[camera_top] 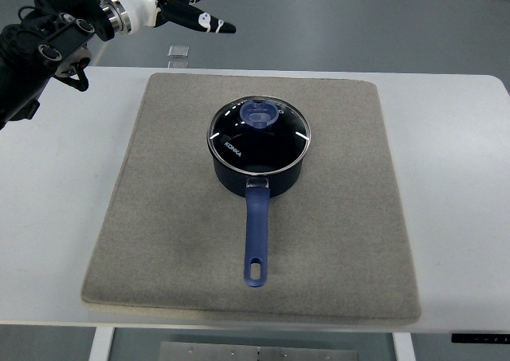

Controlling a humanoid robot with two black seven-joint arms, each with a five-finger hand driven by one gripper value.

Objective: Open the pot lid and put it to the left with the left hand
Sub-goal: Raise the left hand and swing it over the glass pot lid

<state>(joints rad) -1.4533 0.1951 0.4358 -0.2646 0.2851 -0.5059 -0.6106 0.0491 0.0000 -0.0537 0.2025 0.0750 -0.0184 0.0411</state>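
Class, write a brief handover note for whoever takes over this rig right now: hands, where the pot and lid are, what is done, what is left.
Left hand: raised beyond the table's far left edge, fingers spread, holding nothing.
Right hand: not in view.
Pot: on the grey mat, handle pointing toward the robot.
Lid: on the pot, untouched.
Done: nothing yet.
Left: grasp the lid's knob, lift it, set it down left of the pot.

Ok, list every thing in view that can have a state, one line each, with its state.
pot: upright on the mat, handle toward the camera
lid: still on the pot, closed
lid knob: untouched
left hand: open, fingers spread, holding nothing, beyond the table's far edge
mat: flat on the table
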